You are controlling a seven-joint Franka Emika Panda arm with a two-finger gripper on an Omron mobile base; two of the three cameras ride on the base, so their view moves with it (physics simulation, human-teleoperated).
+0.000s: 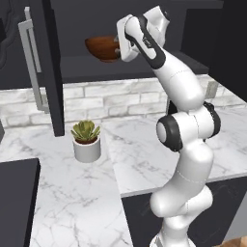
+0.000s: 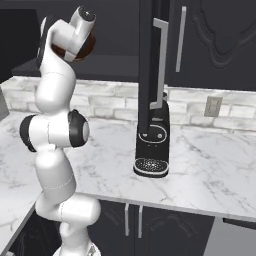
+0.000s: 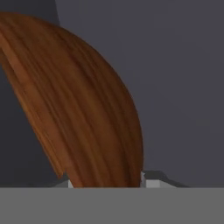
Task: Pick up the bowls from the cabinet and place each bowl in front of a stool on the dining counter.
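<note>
The reddish-brown wooden bowl [image 1: 101,48] is at the dark shelf of the open wall cabinet [image 1: 91,68], level with my raised hand. My gripper [image 1: 118,47] reaches in from the right and closes on the bowl's near rim. In the right base view the bowl [image 2: 86,49] peeks out behind the gripper [image 2: 67,50]. The hand view has the bowl's curved wall [image 3: 83,109] running down between my fingers, right against the camera. I cannot tell whether the bowl rests on the shelf or hangs just above it. The pale greenish-grey bowl and the dining counter are out of view.
An open cabinet door [image 1: 50,67] with a metal handle hangs left of the bowl. Another door edge [image 2: 150,60] hangs right of the arm. A small white plant pot [image 1: 87,148] and a black coffee machine [image 2: 152,145] stand on the marble wall counter [image 1: 144,159].
</note>
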